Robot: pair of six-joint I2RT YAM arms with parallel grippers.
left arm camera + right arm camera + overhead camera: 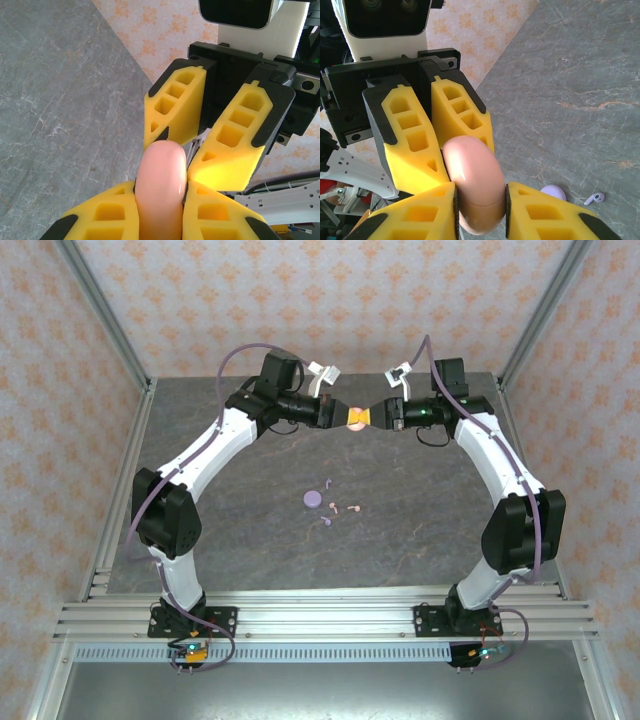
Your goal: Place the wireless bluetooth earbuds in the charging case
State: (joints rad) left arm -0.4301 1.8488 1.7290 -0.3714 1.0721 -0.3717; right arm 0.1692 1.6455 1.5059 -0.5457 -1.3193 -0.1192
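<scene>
A pale pink round charging case [356, 418] hangs in the air above the far middle of the table, held from both sides. My left gripper [341, 415] is shut on it, its yellow pads pressing the case [160, 170] on both flanks. My right gripper [374, 417] faces it and is shut on the same case [472, 170], whose seam looks closed. On the table lie two pale pink earbuds [354, 508] and two lavender earbuds [326, 523]. One lavender earbud [594, 198] shows below the right gripper.
A lavender round case [313, 500] sits on the grey table [450, 500] among the earbuds, and appears as a lavender case [553, 191] in the right wrist view. Patterned walls and metal frame posts enclose the table on three sides.
</scene>
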